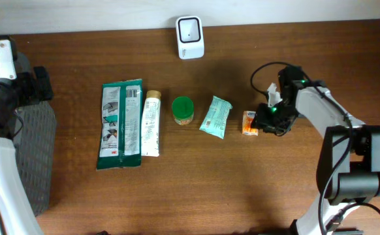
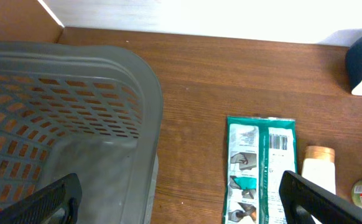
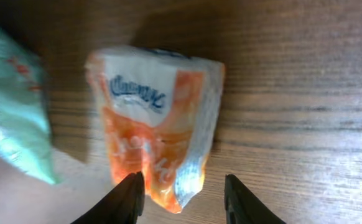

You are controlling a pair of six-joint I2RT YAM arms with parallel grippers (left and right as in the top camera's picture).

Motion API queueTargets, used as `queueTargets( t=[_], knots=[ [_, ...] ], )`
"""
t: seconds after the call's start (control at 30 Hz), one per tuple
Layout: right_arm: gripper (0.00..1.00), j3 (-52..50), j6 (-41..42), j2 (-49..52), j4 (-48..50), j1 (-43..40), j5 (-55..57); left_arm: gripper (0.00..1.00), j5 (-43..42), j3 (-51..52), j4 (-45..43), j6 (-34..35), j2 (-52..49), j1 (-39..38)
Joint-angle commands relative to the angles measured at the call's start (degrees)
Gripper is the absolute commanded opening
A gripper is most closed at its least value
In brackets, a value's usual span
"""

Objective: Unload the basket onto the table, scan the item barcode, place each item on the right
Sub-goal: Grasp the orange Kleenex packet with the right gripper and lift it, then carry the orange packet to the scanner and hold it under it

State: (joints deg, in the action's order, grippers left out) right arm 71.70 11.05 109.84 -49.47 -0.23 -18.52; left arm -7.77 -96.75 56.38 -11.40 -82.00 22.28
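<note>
A small orange and white tissue pack [image 1: 249, 123] lies on the wooden table at the right end of a row of items. My right gripper [image 1: 266, 117] is low beside it. In the right wrist view the pack's [image 3: 156, 124] near end pokes between the fingers of the partly open right gripper [image 3: 184, 199]. The left finger touches the pack and the right finger stands apart from it. The white barcode scanner [image 1: 190, 37] stands at the table's back edge. My left gripper [image 2: 181, 199] hangs wide open and empty over the basket's rim at the far left.
Left of the tissue pack lie a mint-green packet [image 1: 216, 117], a green-lidded jar [image 1: 183, 109], a cream tube [image 1: 151, 123] and a large green wipes pack [image 1: 121, 124]. A grey mesh basket [image 1: 36, 156] sits at the left edge.
</note>
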Motion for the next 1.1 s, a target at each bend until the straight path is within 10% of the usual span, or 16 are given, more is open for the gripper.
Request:
queueTargets(
  t=[0.0, 0.27, 0.37, 0.5, 1.07],
  knots=[
    [0.36, -1.11, 2.62, 0.17, 1.77, 1.44, 5.57, 0.99, -0.83, -0.15, -0.07, -0.92, 0.0, 0.28],
    [0.3, -5.33, 2.84, 0.2, 6.1, 1.46, 4.61, 0.99, -0.85, -0.15, -0.07, -0.92, 0.0, 0.28],
    [0.04, -5.46, 2.8, 0.2, 6.05, 1.44, 3.02, 0.99, -0.83, -0.15, -0.07, -0.92, 0.0, 0.28],
    [0.04, -3.76, 0.09, -0.13, 5.33, 0.85, -3.28, 0.99, -0.85, -0.15, -0.07, -0.92, 0.0, 0.28],
    [0.04, 7.41, -48.57, -2.73, -27.82, -12.66, -56.13, 0.99, -0.85, -0.15, -0.09, -0.92, 0.0, 0.28]
  ],
)
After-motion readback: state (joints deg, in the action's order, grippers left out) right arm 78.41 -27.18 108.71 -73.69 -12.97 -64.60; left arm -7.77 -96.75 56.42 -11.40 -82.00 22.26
